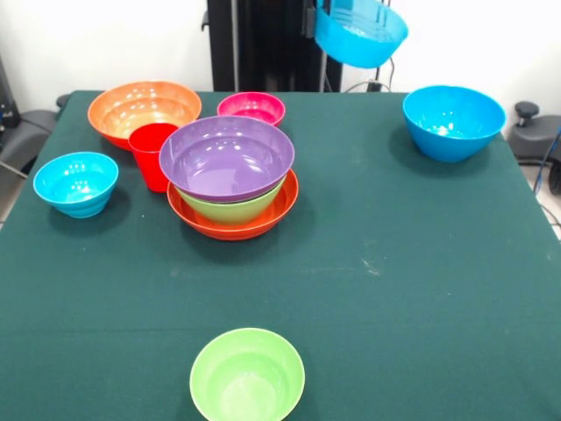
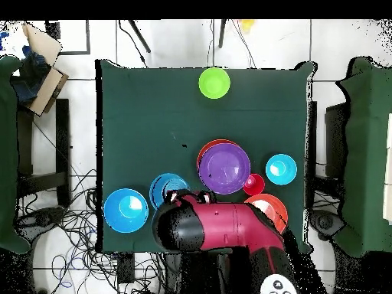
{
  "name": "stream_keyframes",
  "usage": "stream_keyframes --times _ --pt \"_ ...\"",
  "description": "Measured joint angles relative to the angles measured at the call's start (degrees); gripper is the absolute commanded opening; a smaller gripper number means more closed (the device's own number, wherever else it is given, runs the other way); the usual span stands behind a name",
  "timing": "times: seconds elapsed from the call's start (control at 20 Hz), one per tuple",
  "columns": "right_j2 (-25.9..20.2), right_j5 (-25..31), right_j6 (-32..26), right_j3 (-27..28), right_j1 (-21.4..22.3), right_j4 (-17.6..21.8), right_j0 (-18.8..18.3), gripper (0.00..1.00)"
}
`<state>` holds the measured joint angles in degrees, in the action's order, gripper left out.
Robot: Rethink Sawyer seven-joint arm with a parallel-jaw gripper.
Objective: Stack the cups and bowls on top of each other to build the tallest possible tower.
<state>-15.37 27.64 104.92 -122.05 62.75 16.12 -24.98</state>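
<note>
The tower [image 1: 230, 189] stands left of the table's middle: a wide orange bowl [image 1: 263, 224] as base, a green bowl [image 1: 230, 209] in it and a purple bowl [image 1: 226, 158] [image 2: 223, 167] on top. My gripper [image 1: 310, 19] [image 2: 184, 197] is shut on the rim of a blue bowl [image 1: 359, 31] [image 2: 164, 186], which hangs tilted high above the table's far edge. The red cup [image 1: 152, 153] [image 2: 253, 184] stands upright against the tower's left side. Loose bowls: orange [image 1: 145, 110], magenta [image 1: 252, 107], small blue [image 1: 76, 182], blue [image 1: 453, 121] and green [image 1: 247, 375].
The green cloth table [image 1: 394, 289] has wide bare room in the middle and on the right. In the overhead view the red arm [image 2: 222, 226] covers the magenta bowl. Cables and chairs [image 2: 367, 145] lie around the table.
</note>
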Motion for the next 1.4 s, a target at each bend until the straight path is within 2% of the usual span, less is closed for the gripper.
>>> stream_keyframes --times 0.25,0.45,0.55,0.65,0.75,1.0,1.2,1.4 --pt "-3.6 4.6 0.0 3.6 -0.4 0.0 -3.1 0.00" --pt "-6.0 8.9 0.0 8.7 -2.4 0.1 -5.4 0.00" --pt "-7.6 11.6 0.0 13.1 -4.9 0.4 -6.6 0.00" --pt "-8.1 12.5 0.0 15.0 -6.1 0.7 -7.0 0.00" --pt "-9.4 14.4 0.0 19.7 -9.2 1.6 -7.6 0.00" --pt "-11.3 14.9 0.0 25.0 -13.7 3.2 -8.2 0.00" --pt "-13.0 14.9 0.0 26.3 -16.0 4.6 -9.6 0.00" --pt "-15.7 13.6 0.0 24.9 -16.8 6.1 -13.1 0.00"
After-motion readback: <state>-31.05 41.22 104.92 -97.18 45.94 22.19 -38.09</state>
